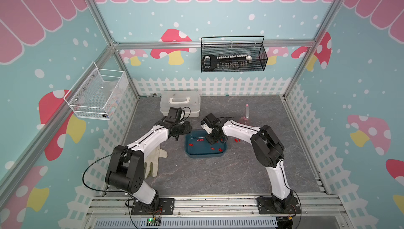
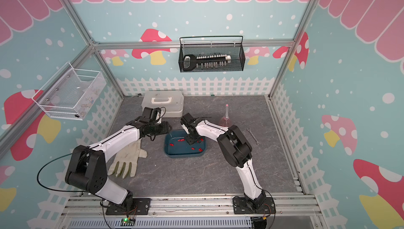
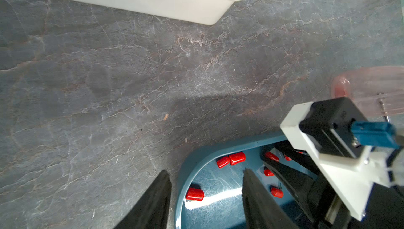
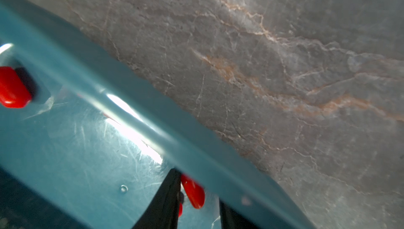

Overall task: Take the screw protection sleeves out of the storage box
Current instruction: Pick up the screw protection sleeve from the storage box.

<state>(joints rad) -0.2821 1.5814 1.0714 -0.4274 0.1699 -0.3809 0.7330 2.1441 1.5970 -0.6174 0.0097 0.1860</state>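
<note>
Sleeves [image 1: 199,140] in storage box [image 1: 203,156], glove [image 1: 153,162] left

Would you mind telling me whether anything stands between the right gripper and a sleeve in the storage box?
Nothing visible does: in the right wrist view one red sleeve lies between the fingers of the open right gripper, inside the storage box. Its wall rises right beside it.

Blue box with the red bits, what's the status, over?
Left gripper open at the storage box rim. Right gripper open inside, one sleeve between its fingers. Other sleeves inside, loose sleeves on table. Nothing blocking.
</note>
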